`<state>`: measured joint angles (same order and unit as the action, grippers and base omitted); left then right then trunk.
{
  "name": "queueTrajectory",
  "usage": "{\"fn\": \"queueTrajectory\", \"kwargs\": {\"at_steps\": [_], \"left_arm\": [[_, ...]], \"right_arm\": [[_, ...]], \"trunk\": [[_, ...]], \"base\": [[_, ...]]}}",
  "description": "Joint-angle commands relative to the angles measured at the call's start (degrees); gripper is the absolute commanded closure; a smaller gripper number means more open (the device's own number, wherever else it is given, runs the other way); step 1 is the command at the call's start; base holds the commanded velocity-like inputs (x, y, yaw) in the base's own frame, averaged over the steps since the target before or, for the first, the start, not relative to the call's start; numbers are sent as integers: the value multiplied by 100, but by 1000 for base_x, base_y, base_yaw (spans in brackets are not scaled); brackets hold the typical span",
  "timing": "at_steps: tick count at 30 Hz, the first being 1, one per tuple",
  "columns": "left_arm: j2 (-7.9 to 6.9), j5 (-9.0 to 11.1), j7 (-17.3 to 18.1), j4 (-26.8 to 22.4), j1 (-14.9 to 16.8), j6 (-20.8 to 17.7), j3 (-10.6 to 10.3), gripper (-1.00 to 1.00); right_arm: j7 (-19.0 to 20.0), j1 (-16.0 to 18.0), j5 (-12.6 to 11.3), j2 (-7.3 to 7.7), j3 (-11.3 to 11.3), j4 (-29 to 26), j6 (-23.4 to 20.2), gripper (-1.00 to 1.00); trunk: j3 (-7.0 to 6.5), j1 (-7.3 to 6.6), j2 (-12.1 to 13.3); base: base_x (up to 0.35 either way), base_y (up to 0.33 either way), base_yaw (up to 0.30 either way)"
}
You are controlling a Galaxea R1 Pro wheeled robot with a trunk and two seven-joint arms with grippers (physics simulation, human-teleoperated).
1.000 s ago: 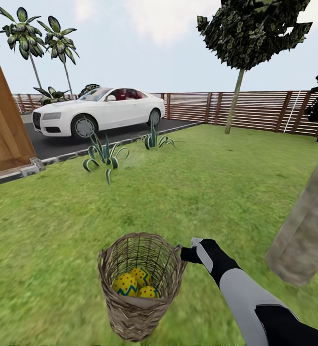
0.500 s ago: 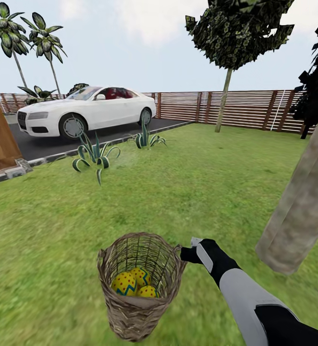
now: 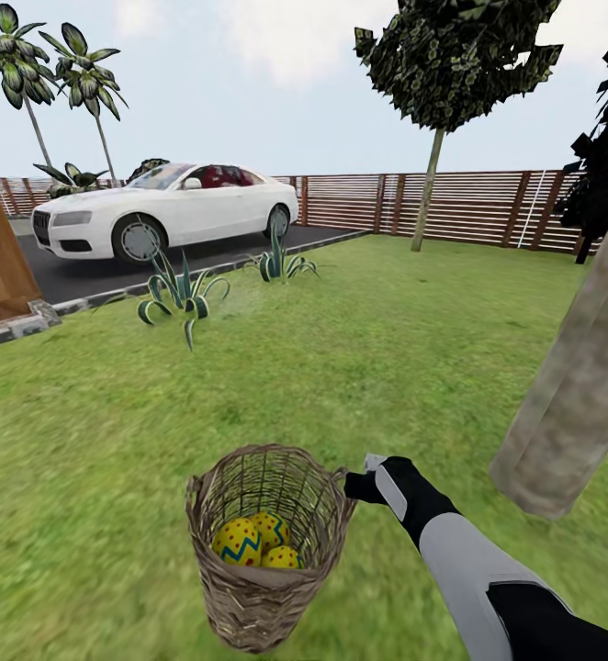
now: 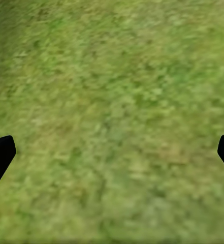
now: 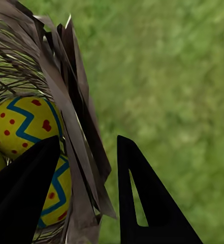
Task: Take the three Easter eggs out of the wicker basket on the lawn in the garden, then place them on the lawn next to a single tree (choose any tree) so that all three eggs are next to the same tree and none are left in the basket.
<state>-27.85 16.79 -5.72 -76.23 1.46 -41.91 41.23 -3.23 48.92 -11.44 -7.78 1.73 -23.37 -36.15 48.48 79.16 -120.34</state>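
Right end effector [image 5: 84, 190] clenched on rim of brown open-weave wicker basket [image 3: 267, 551] held up over green lawn [image 3: 387, 367], three dotted yellow eggs [image 3: 258, 542] inside; a tug could tip it, spilling eggs.

head: high, forward-down over lawn [image 3: 359, 367]; right wrist: close on wicker basket [image 5: 66, 101], shared; left wrist: near grass

three easter eggs [image 3: 256, 543] in wicker basket [image 3: 265, 601], right gripper [image 3: 357, 480] seemingly at its rim
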Motion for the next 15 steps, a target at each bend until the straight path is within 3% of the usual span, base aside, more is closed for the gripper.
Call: {"fn": "queueTrajectory", "kwargs": {"at_steps": [1, 15], "left_arm": [[-1, 61, -52, -6, 3, -22, -1, -100], [-10, 70, 0, -22, -78, -45, 1, -100]], "right_arm": [[-29, 3, -121, -4, 29, -10, -17, 100], [-29, 3, -121, -4, 29, -19, -15, 100]], "trunk": [[24, 22, -44], [275, 329, -606]], "base": [[0, 0, 0], [0, 0, 0]]}}
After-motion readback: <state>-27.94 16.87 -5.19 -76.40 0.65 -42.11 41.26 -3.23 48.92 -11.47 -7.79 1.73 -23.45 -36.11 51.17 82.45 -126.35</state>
